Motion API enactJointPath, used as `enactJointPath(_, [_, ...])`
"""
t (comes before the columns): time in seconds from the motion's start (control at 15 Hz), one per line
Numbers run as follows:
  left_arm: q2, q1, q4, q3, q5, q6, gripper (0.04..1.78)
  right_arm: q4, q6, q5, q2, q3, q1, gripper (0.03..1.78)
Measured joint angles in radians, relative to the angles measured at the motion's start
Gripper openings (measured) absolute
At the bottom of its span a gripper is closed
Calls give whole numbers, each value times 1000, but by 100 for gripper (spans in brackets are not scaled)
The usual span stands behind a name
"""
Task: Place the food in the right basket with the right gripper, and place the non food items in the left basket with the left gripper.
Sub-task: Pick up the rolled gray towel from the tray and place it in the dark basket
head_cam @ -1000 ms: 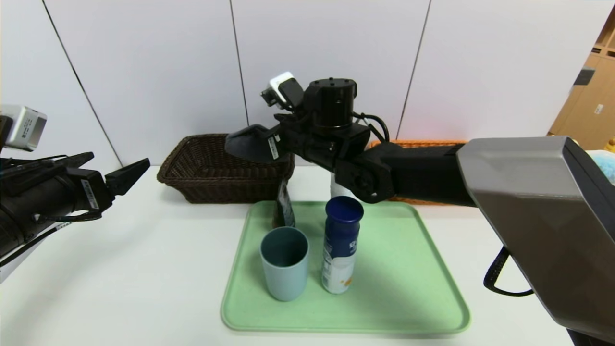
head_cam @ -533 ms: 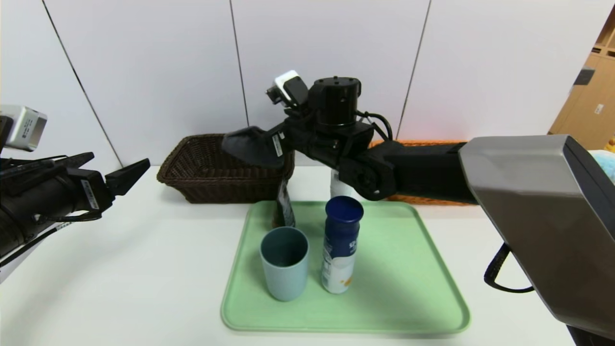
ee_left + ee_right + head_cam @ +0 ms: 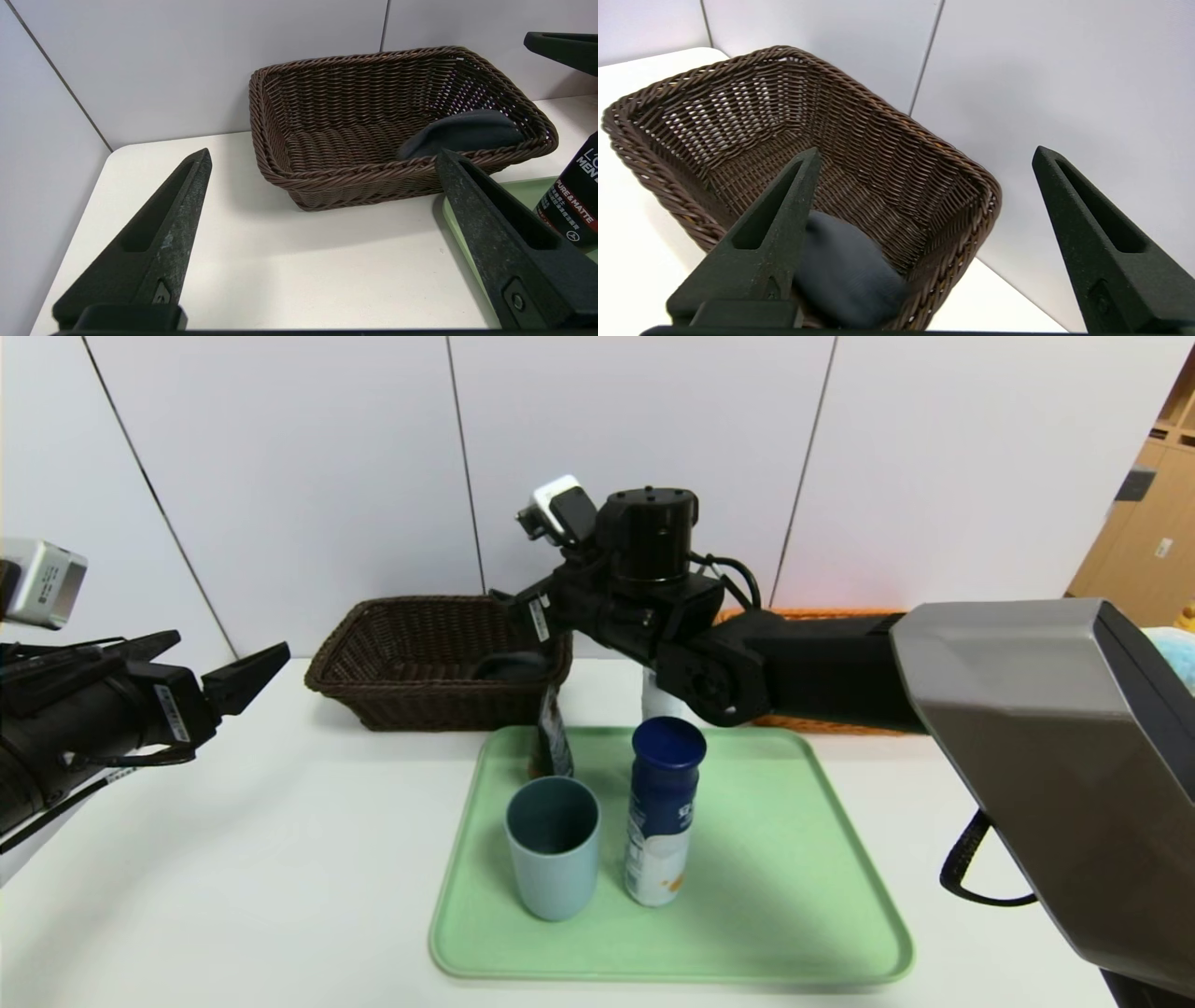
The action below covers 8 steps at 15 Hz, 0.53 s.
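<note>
The right gripper (image 3: 924, 158) is hovering above the dark brown wicker basket (image 3: 896, 154), its two black tapered fingers (image 3: 770, 224) spreading wide apart with nothing between them. The basket is sitting on a white table (image 3: 640, 252), close to a pale panelled wall (image 3: 1041, 84) whose seams are running up behind it. Inside the basket, a dark grey cloth (image 3: 845, 275) is lying bunched against one corner, pressing against the woven side there. One finger is partly covering the cloth's edge. The rest of the basket's woven floor is showing bare.
</note>
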Motion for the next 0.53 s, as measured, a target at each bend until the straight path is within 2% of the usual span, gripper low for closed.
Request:
enactJointPath(0.33, [-4,0,0,1,0,1,169,-8,-1,-6,-17,1,-7,164])
enactJointPath(0.53, [-4,0,0,0,0,1,169,0,-6,-15,-70,1,-63,166])
